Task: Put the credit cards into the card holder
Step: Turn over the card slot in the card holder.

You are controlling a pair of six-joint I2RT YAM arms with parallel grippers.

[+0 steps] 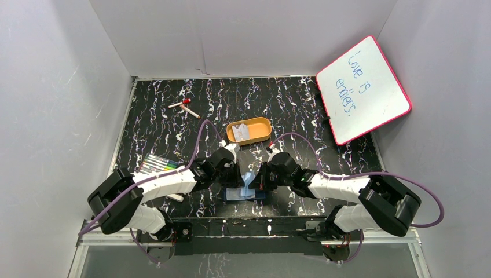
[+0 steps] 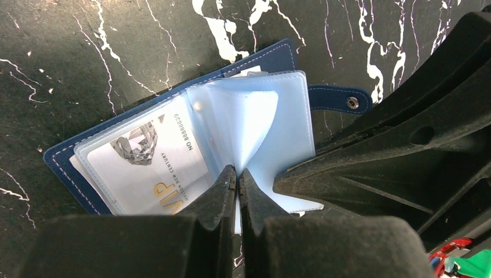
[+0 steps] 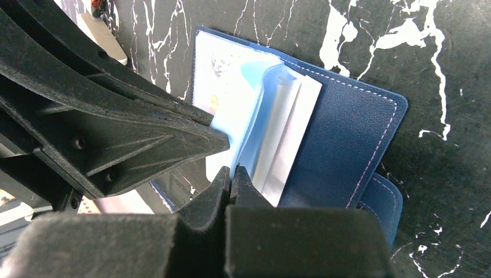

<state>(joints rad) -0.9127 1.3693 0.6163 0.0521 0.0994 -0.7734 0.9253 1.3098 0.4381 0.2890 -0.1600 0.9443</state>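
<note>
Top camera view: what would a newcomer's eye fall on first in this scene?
First, the open blue card holder at the near middle of the table, with the left claw and the right claw each shut on one of its clear sleeves. Next, the pink-rimmed whiteboard leaning at the far right, and the orange tray behind the card holder, with a card in it.

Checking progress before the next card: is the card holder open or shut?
Open: the card holder lies spread on the table, snap tab unfastened, clear pockets fanned upward.
</note>
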